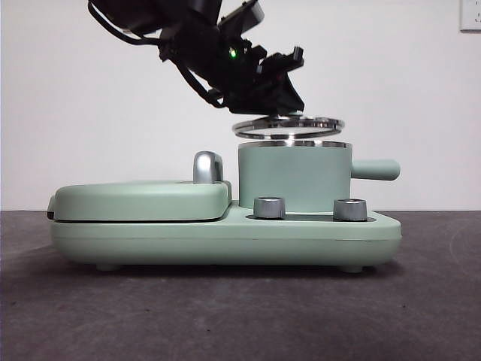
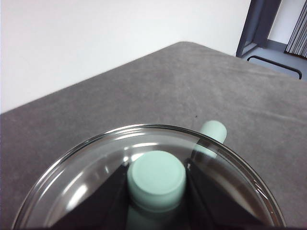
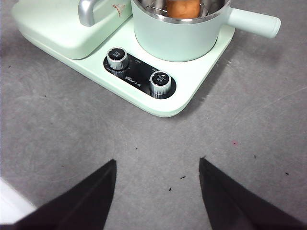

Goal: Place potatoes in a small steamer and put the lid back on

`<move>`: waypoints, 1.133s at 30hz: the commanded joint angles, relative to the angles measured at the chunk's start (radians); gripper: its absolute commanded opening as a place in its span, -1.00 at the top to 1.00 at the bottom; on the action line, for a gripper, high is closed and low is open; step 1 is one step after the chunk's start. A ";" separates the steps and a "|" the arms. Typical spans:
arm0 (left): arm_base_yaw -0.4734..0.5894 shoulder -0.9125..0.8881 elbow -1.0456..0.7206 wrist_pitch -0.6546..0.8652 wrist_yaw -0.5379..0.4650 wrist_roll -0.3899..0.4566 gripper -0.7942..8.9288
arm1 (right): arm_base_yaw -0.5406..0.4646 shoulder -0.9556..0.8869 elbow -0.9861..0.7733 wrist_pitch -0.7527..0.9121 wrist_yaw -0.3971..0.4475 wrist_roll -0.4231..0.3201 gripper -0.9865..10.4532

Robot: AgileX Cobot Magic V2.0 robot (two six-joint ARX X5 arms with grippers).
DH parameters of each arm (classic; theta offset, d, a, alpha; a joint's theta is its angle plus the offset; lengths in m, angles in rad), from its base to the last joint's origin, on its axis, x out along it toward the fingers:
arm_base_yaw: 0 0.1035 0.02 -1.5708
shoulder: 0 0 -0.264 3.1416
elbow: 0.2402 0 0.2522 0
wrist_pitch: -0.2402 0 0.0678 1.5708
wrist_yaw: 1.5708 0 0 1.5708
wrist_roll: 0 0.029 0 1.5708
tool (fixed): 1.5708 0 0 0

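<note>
Your left claw (image 2: 156, 191) has its two black jaws closed on the small mint green knob (image 2: 156, 179) of the lid (image 1: 288, 125), one jaw pressed to each side of it. The lid, glass with a shiny steel rim, hangs from that grip slightly tilted, just above the small steamer (image 1: 294, 177) and not touching its steel rim; a thin gap shows between them in the front view. Through the glass in the left wrist view you can make out the steamer's stubby side handle (image 2: 212, 132) sticking out beyond the lid's edge.

The potato (image 3: 182, 8), an orange-brown lump, already sits inside the steamer on what looks like a steel rack, only partly in sight in the right wrist view.

The steamer stands on the right half of a mint green cooker base (image 1: 225, 235), behind two steel dials (image 3: 160, 80) set in a black panel. Beside it on the left lies the flat green griddle cover (image 1: 139, 198) with its chrome handle (image 1: 207, 167).

Your right claw (image 3: 157, 191) waits well back over the grey counter (image 3: 72, 129), its jaws spread wide and holding nothing
</note>
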 commanded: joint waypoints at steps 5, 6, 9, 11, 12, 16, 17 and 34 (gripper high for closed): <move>-0.015 0.037 0.035 0.042 0.005 0.009 0.81 | 0.006 0.004 0.005 0.010 -0.003 0.010 0.36; -0.015 0.037 0.035 0.043 0.005 0.009 0.81 | 0.006 0.004 0.005 0.011 -0.003 0.010 0.36; -0.015 0.037 0.035 0.044 0.005 0.009 0.81 | 0.006 0.004 0.005 0.010 -0.003 0.010 0.36; -0.015 0.037 0.035 0.044 0.005 0.009 0.81 | 0.006 0.004 0.005 0.011 -0.003 0.010 0.36; -0.015 0.037 0.035 0.044 0.005 0.009 0.81 | 0.006 0.004 0.005 0.011 -0.003 0.010 0.36; -0.019 0.037 0.035 0.043 0.005 0.008 0.81 | 0.006 0.004 0.005 0.011 -0.002 0.010 0.36; -0.021 0.037 0.035 0.043 0.005 0.008 0.81 | 0.006 0.004 0.005 0.011 -0.002 0.010 0.36; -0.034 0.037 0.035 -0.015 0.003 0.031 0.81 | 0.006 0.004 0.005 0.018 -0.003 0.010 0.36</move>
